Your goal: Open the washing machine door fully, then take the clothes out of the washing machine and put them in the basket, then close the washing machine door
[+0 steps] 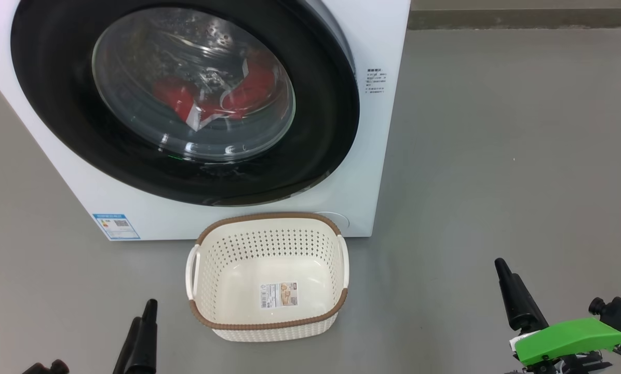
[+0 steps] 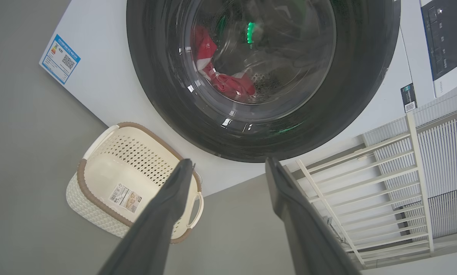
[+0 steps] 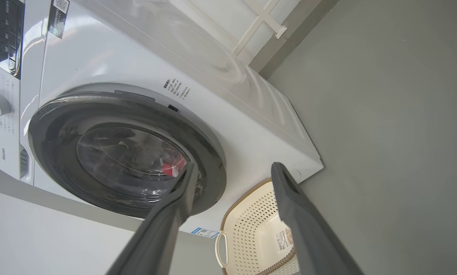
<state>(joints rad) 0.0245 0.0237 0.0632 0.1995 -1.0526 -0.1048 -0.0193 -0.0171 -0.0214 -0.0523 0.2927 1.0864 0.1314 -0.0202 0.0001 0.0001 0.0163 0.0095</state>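
Observation:
The white washing machine [image 1: 386, 156] stands at the upper left of the head view. Its washing machine door [image 1: 56, 104], with its black rim and clear glass bowl, covers the drum opening. Behind the glass lie the red clothes [image 1: 251, 85] with white trim, also visible as red clothes [image 2: 232, 82]. On the floor just in front stands the cream basket [image 1: 269, 215], holding nothing but its paper label. My left gripper [image 2: 229, 162] is open, low and left of the basket [image 2: 79, 172]. My right gripper [image 3: 235, 166] is open too, and one of its fingers [image 1: 513, 296] rises at the lower right, well apart from the basket.
Bare grey floor [image 1: 497, 156] spreads to the right of the machine and around the basket. A white slatted railing [image 2: 385, 172] stands beside the machine. The dark control panel [image 2: 446, 38] sits above the door. A blue label [image 1: 116, 226] marks the machine's lower front corner.

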